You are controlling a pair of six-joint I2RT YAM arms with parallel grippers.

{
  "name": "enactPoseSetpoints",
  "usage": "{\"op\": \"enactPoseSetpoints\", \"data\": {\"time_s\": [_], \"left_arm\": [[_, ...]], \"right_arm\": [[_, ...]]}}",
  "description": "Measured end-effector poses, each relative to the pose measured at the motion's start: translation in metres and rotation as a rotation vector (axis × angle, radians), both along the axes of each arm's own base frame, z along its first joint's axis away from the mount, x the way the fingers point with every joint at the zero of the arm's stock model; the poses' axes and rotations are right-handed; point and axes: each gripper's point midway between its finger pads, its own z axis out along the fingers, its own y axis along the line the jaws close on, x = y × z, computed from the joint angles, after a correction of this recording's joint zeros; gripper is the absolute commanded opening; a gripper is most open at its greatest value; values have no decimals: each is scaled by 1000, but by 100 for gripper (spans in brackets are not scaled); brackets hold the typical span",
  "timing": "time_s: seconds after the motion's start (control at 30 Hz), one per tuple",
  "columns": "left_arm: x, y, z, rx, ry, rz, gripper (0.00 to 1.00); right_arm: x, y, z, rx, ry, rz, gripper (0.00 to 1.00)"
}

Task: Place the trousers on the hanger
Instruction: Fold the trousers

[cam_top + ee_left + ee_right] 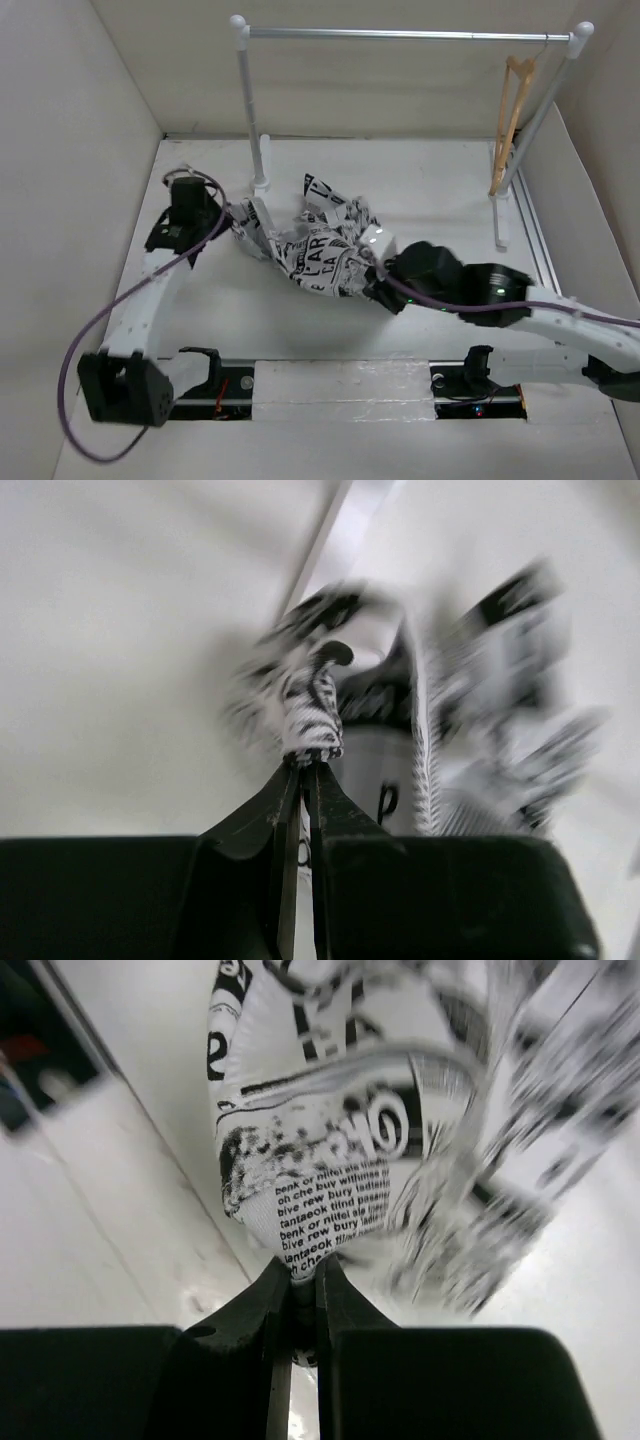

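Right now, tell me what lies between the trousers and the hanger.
Nothing but bare table. The top view shows the trousers crumpled mid-table and the hanger hanging from the rail at far right, with no object between them.

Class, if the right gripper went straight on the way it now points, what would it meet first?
The trousers: the right gripper is shut on a fold, and bunched fabric fills its path.

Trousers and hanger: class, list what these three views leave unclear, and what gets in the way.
Top view: waist and legs of the trousers, lost in crumpled folds.
Left wrist view: print beyond the left gripper, smeared by motion blur.
Top view: hook of the hanger, too thin to trace.
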Motion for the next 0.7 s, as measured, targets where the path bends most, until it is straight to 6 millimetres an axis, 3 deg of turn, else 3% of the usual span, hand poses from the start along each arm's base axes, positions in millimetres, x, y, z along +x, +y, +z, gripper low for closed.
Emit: {"op": "enactPoseSetpoints", "data": {"time_s": [0.03, 0.07, 0.13, 0.2, 0.27, 0.3, 0.37, 0.43, 0.53, 0.63, 0.7], "left_arm": [[1, 9, 40, 18, -92, 32, 0], [3, 19, 101, 29, -246, 72, 0], [-9, 37, 193, 52, -459, 146, 0], [-35, 52, 277, 62, -647, 217, 0], [-66, 67, 336, 71, -785, 284, 0], [-83, 76, 359, 81, -837, 320, 0], [-115, 90, 390, 97, -914, 380, 0], [-138, 100, 407, 112, -957, 427, 0], [-137, 103, 402, 140, -938, 433, 0], [-96, 91, 359, 177, -821, 368, 0], [-47, 76, 313, 192, -690, 296, 0]], "right_arm": [[-7, -12, 19, 3, 8, 0, 0], [-7, -10, 85, 171, -56, 4, 0], [-19, -32, 153, 254, -70, 19, 0], [-28, -46, 228, 395, -116, 34, 0], [-38, -67, 300, 557, -172, 52, 0], [-42, -76, 325, 620, -197, 54, 0], [-48, -101, 356, 704, -236, 36, 0], [-45, -124, 360, 722, -261, -22, 0], [-26, -139, 328, 627, -271, -157, 0], [5, -137, 267, 406, -282, -322, 0], [32, -136, 225, 227, -290, -442, 0]]}}
